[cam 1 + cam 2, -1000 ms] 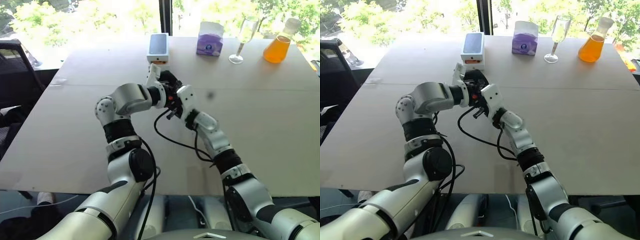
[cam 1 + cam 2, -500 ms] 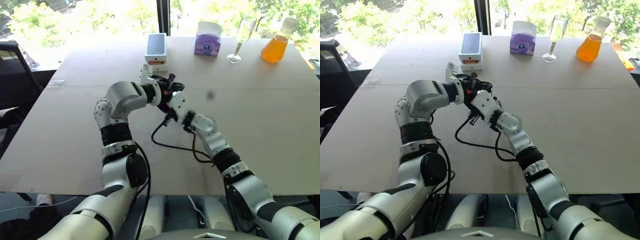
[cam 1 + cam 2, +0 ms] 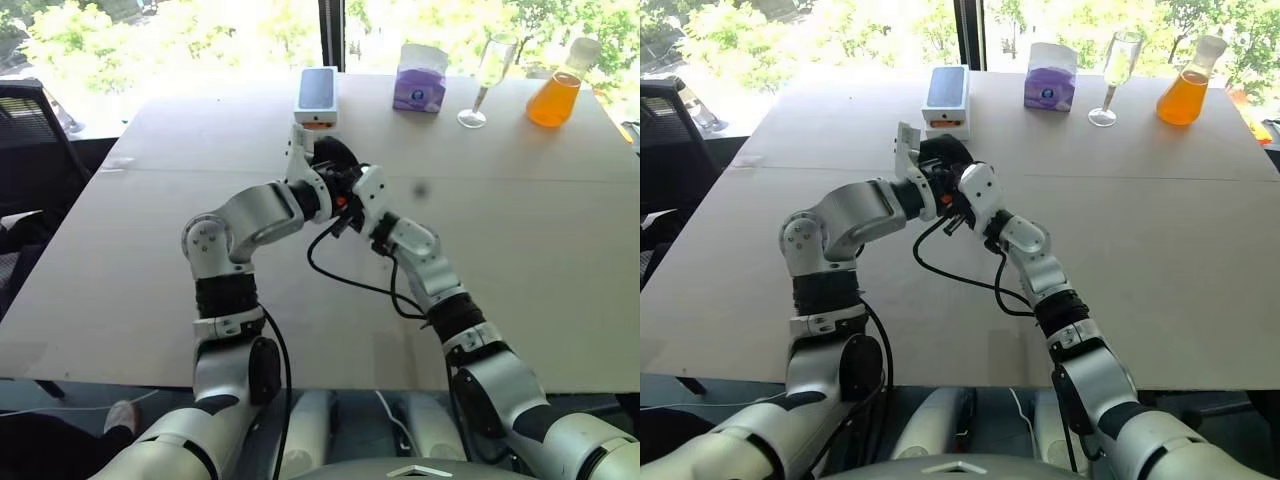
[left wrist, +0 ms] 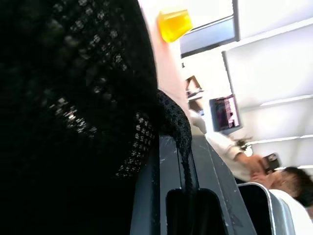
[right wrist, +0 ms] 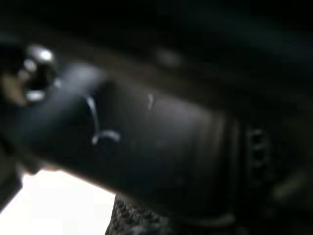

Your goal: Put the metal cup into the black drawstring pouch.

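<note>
Here we see both end effectors, left (image 3: 322, 178) and right (image 3: 347, 180), closed on the pouch (image 3: 332, 160), held together above the worktop (image 3: 520, 250).

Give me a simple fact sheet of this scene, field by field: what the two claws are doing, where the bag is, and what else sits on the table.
left gripper: shut on the black pouch, held up above the table
right gripper: shut, pressed close against the pouch; whether it grips the fabric cannot be told
metal cup: cannot tell where it is
table: pale, wide
far edge of table: phone box, purple tissue box, wine glass, flask of orange liquid
left side: dark chair
</note>
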`<action>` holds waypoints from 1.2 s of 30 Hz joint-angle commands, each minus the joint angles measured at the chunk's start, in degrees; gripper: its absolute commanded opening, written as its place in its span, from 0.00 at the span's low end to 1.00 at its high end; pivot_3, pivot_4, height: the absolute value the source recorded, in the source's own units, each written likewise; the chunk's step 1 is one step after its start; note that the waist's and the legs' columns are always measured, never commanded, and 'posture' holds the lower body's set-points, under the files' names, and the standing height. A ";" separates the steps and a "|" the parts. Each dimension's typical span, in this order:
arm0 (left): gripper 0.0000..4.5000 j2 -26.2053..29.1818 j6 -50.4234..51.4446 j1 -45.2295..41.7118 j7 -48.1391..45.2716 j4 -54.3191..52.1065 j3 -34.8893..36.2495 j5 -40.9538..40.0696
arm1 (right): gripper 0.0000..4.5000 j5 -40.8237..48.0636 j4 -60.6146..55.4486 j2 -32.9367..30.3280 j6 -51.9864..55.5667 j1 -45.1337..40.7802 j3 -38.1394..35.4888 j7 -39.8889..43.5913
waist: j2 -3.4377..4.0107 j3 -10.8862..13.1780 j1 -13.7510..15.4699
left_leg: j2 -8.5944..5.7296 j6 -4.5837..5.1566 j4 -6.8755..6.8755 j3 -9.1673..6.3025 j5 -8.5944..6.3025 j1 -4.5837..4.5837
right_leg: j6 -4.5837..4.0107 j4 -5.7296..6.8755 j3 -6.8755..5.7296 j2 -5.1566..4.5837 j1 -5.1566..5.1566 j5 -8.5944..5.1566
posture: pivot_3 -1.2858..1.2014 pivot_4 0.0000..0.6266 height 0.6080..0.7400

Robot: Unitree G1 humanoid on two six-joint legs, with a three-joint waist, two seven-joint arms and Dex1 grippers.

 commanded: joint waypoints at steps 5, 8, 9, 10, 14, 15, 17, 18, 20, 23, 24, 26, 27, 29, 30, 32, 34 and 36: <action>0.00 -5.46 -6.57 -4.26 5.00 0.51 -2.45 -13.04 | 0.02 2.42 -7.51 3.59 3.58 2.52 2.88 0.49 | -0.01 0.00 0.01 | 0.00 0.01 0.00 -0.01 0.00 -0.01 | 0.00 -0.01 -0.01 -0.01 0.00 0.00 | 0.52 0.24 1.00; 0.00 -5.66 -6.45 -1.89 6.66 -0.70 -2.97 -13.04 | 0.02 4.59 -10.18 3.88 6.20 3.12 1.78 -0.43 | -0.01 0.00 -0.12 | -0.01 0.01 -0.01 0.02 0.00 -0.01 | 0.00 -0.01 0.02 0.01 0.00 0.00 | 0.52 0.24 1.00; 0.00 -5.34 -6.66 -1.48 7.31 -0.51 -2.77 -13.04 | 0.02 4.94 -10.96 3.83 7.12 3.26 1.57 -0.77 | -0.01 0.00 -0.12 | 0.00 0.01 -0.01 0.01 0.00 0.00 | 0.00 0.00 0.01 0.01 0.01 0.00 | 0.52 0.24 1.00; 0.00 -4.54 -6.66 -1.26 7.57 -0.10 -2.74 -13.04 | 0.02 5.39 -11.79 3.80 8.25 3.39 1.29 -1.15 | -0.01 0.00 -0.14 | 0.00 0.01 -0.01 0.01 0.00 0.00 | 0.00 0.00 0.01 0.02 0.00 0.00 | 0.52 0.24 1.00; 0.00 4.23 -2.63 -2.11 1.90 5.22 -4.32 -6.85 | 0.02 5.25 -17.03 0.72 13.21 6.04 1.21 -0.66 | -0.01 0.00 -0.11 | 0.00 0.02 -0.01 -0.01 0.00 0.00 | 0.00 0.02 -0.01 0.07 0.00 0.00 | 0.52 0.24 1.00; 0.00 6.34 -1.98 -2.30 0.40 6.69 -4.49 -5.74 | 0.08 4.99 -18.19 -0.24 14.23 6.77 1.41 -0.39 | -0.01 0.00 -0.11 | -0.02 0.02 -0.01 0.00 0.00 0.01 | 0.00 0.02 0.00 0.11 0.00 0.00 | 0.52 0.24 1.00; 0.00 10.56 0.36 -2.18 -3.24 8.18 -5.26 -3.72 | 0.20 4.82 -19.79 -1.04 16.03 7.67 1.96 -0.68 | 0.00 0.00 -0.32 | -0.03 0.02 -0.01 0.00 0.01 0.01 | 0.00 0.01 0.01 0.12 0.00 0.00 | 0.52 0.24 1.00; 0.00 13.05 2.78 -1.75 -5.82 7.91 -6.30 -2.10 | 0.32 4.86 -20.50 -1.18 17.02 7.98 2.27 -0.89 | 0.00 0.01 -0.40 | -0.03 0.02 -0.01 0.01 0.01 0.01 | 0.00 0.01 0.02 0.13 -0.01 0.00 | 0.52 0.24 1.00; 0.00 16.66 5.95 -0.02 -10.12 6.54 -8.15 1.45 | 0.50 5.43 -22.17 -1.61 19.14 8.79 2.80 -0.51 | 0.00 0.00 -0.51 | 0.00 0.02 -0.05 -0.02 0.01 0.00 | -0.01 0.02 0.01 0.18 -0.03 -0.01 | 0.52 0.24 1.00; 0.00 19.81 7.83 4.12 -15.06 1.93 -11.02 7.54 | 0.50 7.14 -25.23 -2.17 23.50 9.71 3.83 1.44 | 0.01 0.00 -0.52 | 0.01 0.01 -0.12 -0.03 0.01 0.03 | -0.02 -0.01 0.01 0.16 -0.03 -0.01 | 0.52 0.24 1.00; 0.00 20.67 8.18 5.17 -16.00 1.60 -10.54 7.63 | 0.50 6.99 -25.04 -1.63 24.42 9.16 4.48 1.50 | 0.01 0.00 -0.53 | 0.01 0.01 -0.12 -0.02 0.01 0.03 | -0.02 -0.04 0.02 0.15 -0.03 -0.01 | 0.52 0.24 1.00; 0.00 20.25 7.15 8.02 -15.54 -1.07 -9.62 6.65 | 0.50 6.64 -24.37 -2.45 26.03 8.60 5.83 3.56 | 0.01 0.01 -0.50 | 0.01 0.01 -0.12 0.00 0.01 0.03 | -0.02 -0.03 0.05 0.12 -0.04 -0.01 | 0.52 0.24 1.00; 0.00 19.78 6.40 9.32 -14.88 -2.32 -9.28 6.08 | 0.50 6.21 -23.73 -3.13 26.37 8.55 6.69 4.85 | 0.01 0.00 -0.47 | 0.01 0.01 -0.12 -0.01 0.01 0.03 | -0.02 -0.02 0.03 0.10 -0.04 -0.01 | 0.52 0.24 1.00; 0.00 18.98 4.94 11.21 -13.59 -4.45 -8.61 5.24 | 0.56 5.30 -22.75 -3.85 26.66 8.41 7.62 5.47 | 0.00 0.01 -0.11 | 0.01 0.01 -0.11 -0.04 0.00 0.03 | -0.02 -0.02 0.01 0.02 -0.03 -0.01 | 0.52 0.24 1.00; 0.00 19.29 4.54 11.96 -13.63 -4.95 -8.02 4.95 | 0.62 4.97 -22.09 -3.50 26.89 8.06 7.91 5.03 | 0.00 0.00 -0.07 | 0.01 0.01 -0.11 -0.06 0.00 0.02 | -0.02 -0.02 -0.02 0.01 -0.03 -0.01 | 0.52 0.24 1.00; 0.00 20.21 3.88 13.53 -13.30 -5.78 -7.30 5.06 | 0.65 4.72 -22.19 -3.28 27.62 7.91 8.51 5.09 | 0.00 0.00 -0.10 | 0.00 0.01 -0.10 -0.05 0.00 0.02 | -0.02 -0.02 0.01 -0.04 -0.04 -0.01 | 0.52 0.24 1.00; 0.00 21.68 3.18 14.70 -15.86 -8.11 -7.76 9.20 | 0.65 4.39 -23.97 -4.70 28.83 8.30 9.41 6.27 | 0.01 0.00 -0.16 | 0.00 0.01 -0.11 -0.05 0.00 0.02 | -0.02 -0.02 0.00 -0.02 -0.04 -0.01 | 0.52 0.24 1.00; 0.00 22.88 2.96 15.45 -18.52 -8.91 -8.07 11.89 | 0.65 3.66 -25.83 -6.52 29.30 8.90 10.07 6.91 | 0.01 0.01 -0.17 | 0.00 0.01 -0.11 -0.04 0.00 0.02 | -0.02 -0.02 0.00 0.02 -0.04 -0.01 | 0.52 0.24 1.00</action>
